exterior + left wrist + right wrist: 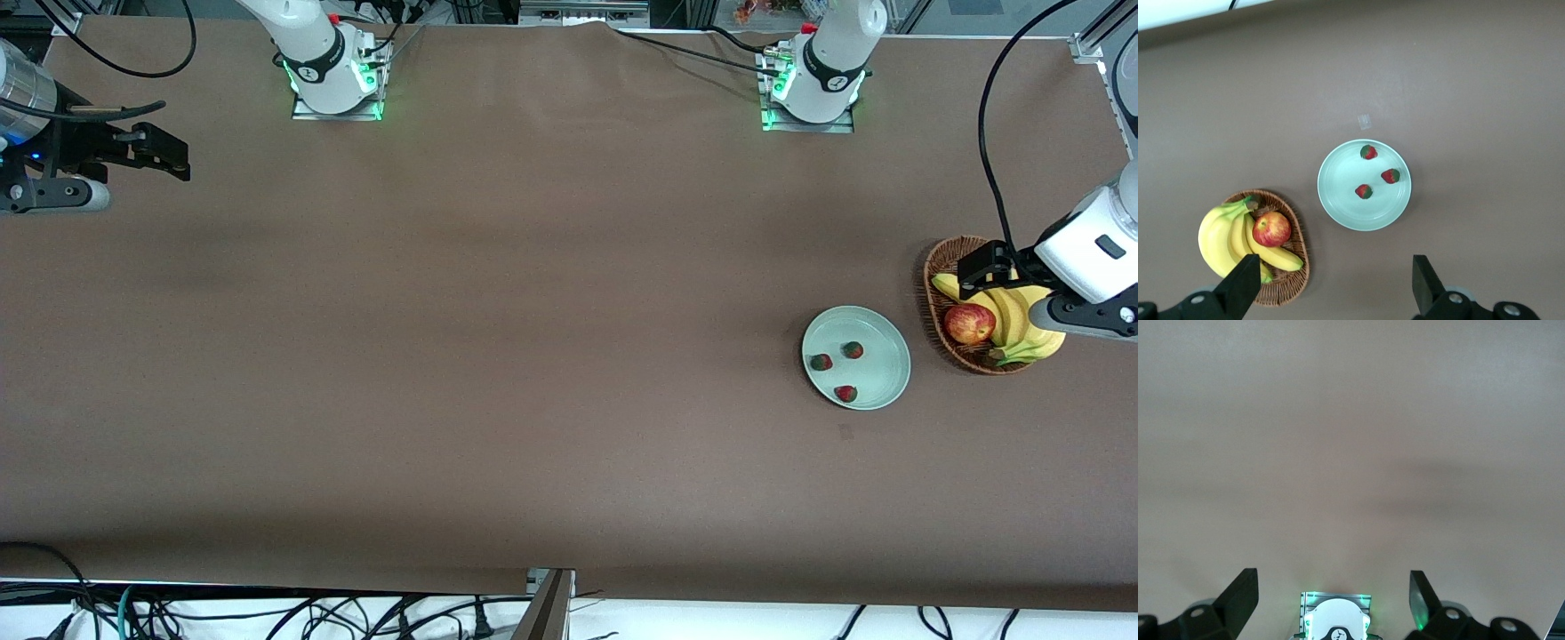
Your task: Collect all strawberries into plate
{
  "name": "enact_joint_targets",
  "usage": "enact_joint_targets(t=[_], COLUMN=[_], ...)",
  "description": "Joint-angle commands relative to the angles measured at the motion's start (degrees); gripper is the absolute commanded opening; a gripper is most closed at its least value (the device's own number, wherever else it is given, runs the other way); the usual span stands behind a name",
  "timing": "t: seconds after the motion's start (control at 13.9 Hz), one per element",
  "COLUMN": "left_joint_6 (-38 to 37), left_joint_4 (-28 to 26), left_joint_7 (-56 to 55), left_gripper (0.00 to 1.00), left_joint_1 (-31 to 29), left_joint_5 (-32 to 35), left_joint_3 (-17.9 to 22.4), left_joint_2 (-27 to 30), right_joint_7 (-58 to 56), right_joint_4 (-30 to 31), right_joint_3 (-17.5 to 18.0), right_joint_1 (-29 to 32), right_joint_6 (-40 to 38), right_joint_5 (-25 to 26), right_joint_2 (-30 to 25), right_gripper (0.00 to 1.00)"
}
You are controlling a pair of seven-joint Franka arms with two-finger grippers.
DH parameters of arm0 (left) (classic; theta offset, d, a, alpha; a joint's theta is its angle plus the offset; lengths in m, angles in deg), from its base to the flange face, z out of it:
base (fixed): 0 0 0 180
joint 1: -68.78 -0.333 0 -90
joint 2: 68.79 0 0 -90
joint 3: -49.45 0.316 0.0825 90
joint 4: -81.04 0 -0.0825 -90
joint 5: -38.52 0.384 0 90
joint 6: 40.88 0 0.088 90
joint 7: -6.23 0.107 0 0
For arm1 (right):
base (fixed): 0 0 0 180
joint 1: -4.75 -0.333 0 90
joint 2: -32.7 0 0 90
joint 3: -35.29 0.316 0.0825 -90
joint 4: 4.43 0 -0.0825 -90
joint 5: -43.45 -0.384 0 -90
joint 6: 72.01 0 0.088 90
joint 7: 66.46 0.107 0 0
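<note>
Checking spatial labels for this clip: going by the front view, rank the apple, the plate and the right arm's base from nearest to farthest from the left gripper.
1. Apple: in the wicker basket, just under the open left gripper.
2. Plate: beside the basket, toward the right arm's end, holding three strawberries.
3. Right arm's base: at the table's robot edge, farthest by a clear margin.

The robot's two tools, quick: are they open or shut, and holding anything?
Left tool: open, holding nothing, up over the brown wicker fruit basket.
Right tool: open, holding nothing, waiting at the right arm's end of the brown table.
</note>
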Motion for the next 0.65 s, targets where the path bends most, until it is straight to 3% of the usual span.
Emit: enact_joint_targets(t=[0.0, 0.07, 0.14, 0.22, 0.58], left_joint_6=[3.71, 4.34, 4.52, 4.52, 4.87], left_joint_4=[-15.16, -20.36, -22.24, -22.00, -21.12], left_joint_7=[-2.58, -3.64, -5.48, -7.93, -7.87], left_gripper=[1.00, 1.00, 1.00, 1.00, 1.00], left_joint_1=[1.71, 3.63, 6.00, 8.11, 8.57], left_joint_5=[-4.14, -5.63, -5.74, -6.00, -6.09], left_joint_3=[3.80, 4.96, 6.45, 8.03, 8.39], left_joint_2=[11.90, 15.87, 17.65, 17.49, 16.52], right_joint_7=[-0.71, -0.71, -0.71, -0.71, -0.80], right_joint_4=[-0.11, -0.11, -0.11, -0.11, -0.11], right_joint_3=[0.55, 0.55, 0.55, 0.55, 0.55], right_joint_1=[0.41, 0.41, 0.41, 0.41, 0.41], right_joint_6=[-0.30, -0.30, -0.30, -0.30, -0.30], right_joint_5=[0.48, 0.48, 0.48, 0.48, 0.40], right_joint_2=[-0.23, -0.23, -0.23, -0.23, -0.23], right_gripper=[1.00, 1.00, 1.00, 1.00, 1.00])
